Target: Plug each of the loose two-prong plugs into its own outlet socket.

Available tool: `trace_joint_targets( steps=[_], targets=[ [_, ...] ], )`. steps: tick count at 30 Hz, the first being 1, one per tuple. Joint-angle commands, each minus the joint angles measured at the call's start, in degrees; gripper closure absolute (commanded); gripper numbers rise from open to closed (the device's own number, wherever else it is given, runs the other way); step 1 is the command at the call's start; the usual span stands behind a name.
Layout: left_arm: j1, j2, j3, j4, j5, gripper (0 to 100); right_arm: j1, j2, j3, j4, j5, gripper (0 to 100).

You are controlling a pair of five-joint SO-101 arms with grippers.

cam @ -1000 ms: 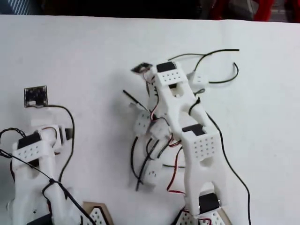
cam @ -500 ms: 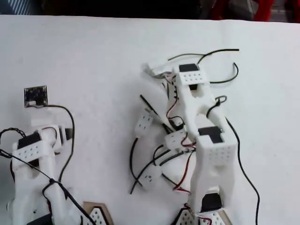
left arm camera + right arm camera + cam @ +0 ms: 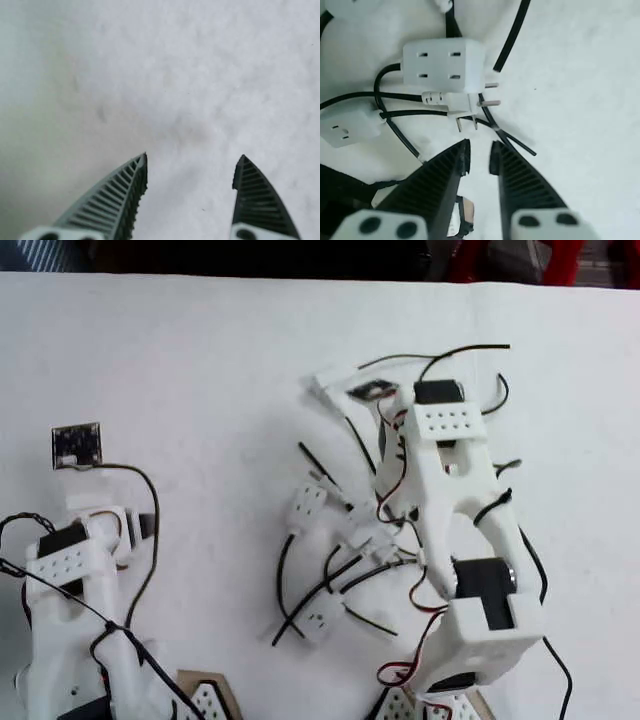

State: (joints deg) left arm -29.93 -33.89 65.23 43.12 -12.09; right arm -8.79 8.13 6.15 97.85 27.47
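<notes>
White tabletop (image 3: 580, 75): just ahead of the right pincer (image 3: 479, 151), barely parted and empty, a loose plug (image 3: 455, 102) lies against a socket block (image 3: 442, 65).

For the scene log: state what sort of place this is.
Probably a robotics test bench: a white table, a servo-driven arm, and an outlet block with a loose plug laid out.

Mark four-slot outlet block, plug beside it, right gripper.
four-slot outlet block (image 3: 442, 65), right wrist view, slotted face
plug (image 3: 460, 102), right wrist view, white body
right gripper (image 3: 479, 150), right wrist view, between fingertips
</notes>
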Motion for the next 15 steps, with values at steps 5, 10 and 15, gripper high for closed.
trace_joint_targets(
  steps=[5, 10, 15],
  targets=[
    [-0.31, -1.63, -0.09, -0.97, 0.09, 73, -0.84, -2.95, 10.99, -13.67, 0.53, 96.5],
    [-0.31, -1.63, -0.09, -0.97, 0.09, 73, -8.92, -2.95, 14.95, -22.20, 0.00, 96.1],
    [-0.31, -1.63, -0.09, -0.97, 0.09, 73, -16.66, -3.82, 14.51, -28.18, -2.55, 96.0]
  ],
)
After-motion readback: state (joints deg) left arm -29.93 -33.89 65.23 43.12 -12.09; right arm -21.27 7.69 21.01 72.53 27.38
